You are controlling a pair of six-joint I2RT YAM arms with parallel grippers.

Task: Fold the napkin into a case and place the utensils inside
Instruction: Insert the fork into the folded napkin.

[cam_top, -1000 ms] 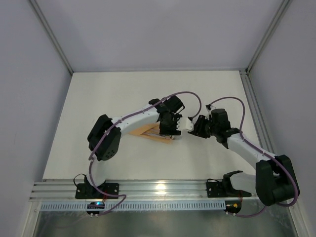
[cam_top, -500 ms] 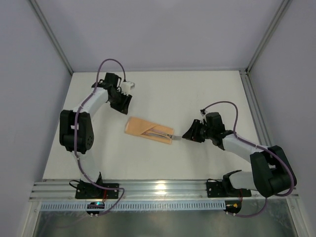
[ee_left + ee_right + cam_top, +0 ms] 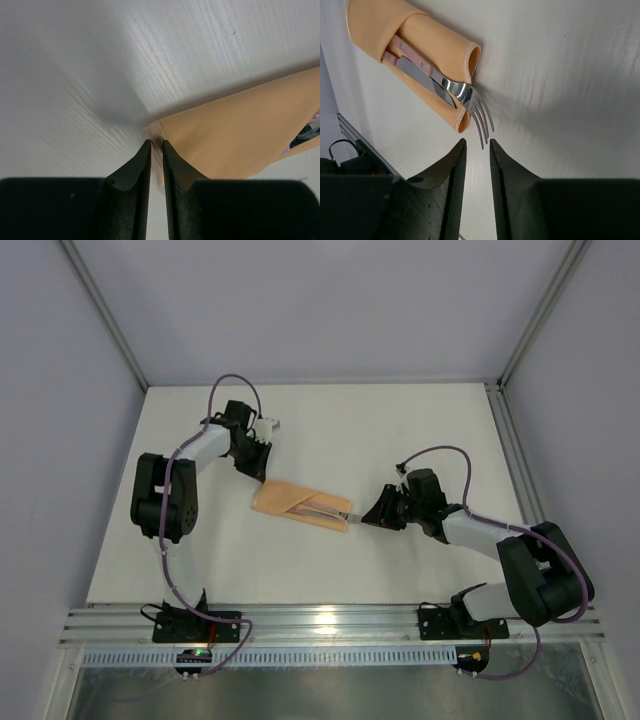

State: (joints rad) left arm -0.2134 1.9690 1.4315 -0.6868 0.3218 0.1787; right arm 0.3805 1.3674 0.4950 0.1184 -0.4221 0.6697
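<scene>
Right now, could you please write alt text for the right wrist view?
A folded peach-orange cloth case lies on the white table with a pink-handled fork and knife tucked inside, the fork's tines poking out of its open end. Two black fingers, slightly apart and empty, sit just short of the tines.

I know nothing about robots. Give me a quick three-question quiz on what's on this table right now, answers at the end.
1. True or false: the fork's tines poke out of the case.
2. The right gripper is: A) gripping the fork; B) empty, just short of the tines; C) pinching the case.
3. What lies at the left gripper's tips?
Key: 1 true; 2 B; 3 a corner of the case.
</scene>
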